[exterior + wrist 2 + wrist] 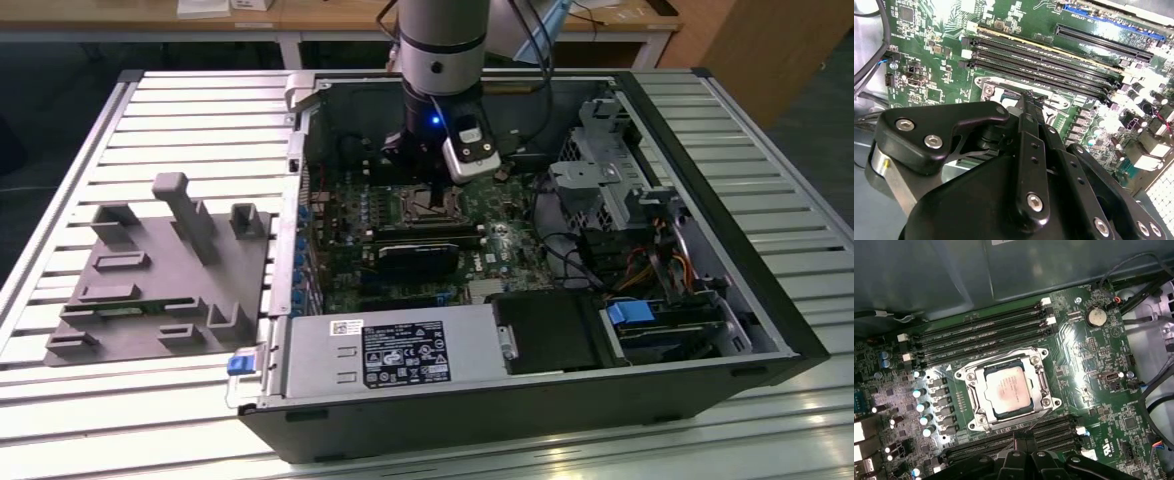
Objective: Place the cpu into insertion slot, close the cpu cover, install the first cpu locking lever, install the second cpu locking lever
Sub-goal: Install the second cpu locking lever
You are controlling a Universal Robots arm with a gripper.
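Note:
The cpu lies flat in the insertion slot, its silver-grey top showing through the window of the cpu cover. The cover is down over the chip. A thin wire lever runs out from the socket's corner toward my gripper. My gripper hovers just off the socket's edge, over the near memory slots, fingers together and holding nothing. In the second wrist view the gripper sits over a corner of the socket. The exterior view has the arm reaching down into the open case above the socket.
Long black memory slots flank the socket on two sides. A power supply, a drive cage and cables crowd the case. A grey fixture rests on the slatted table at the exterior view's left.

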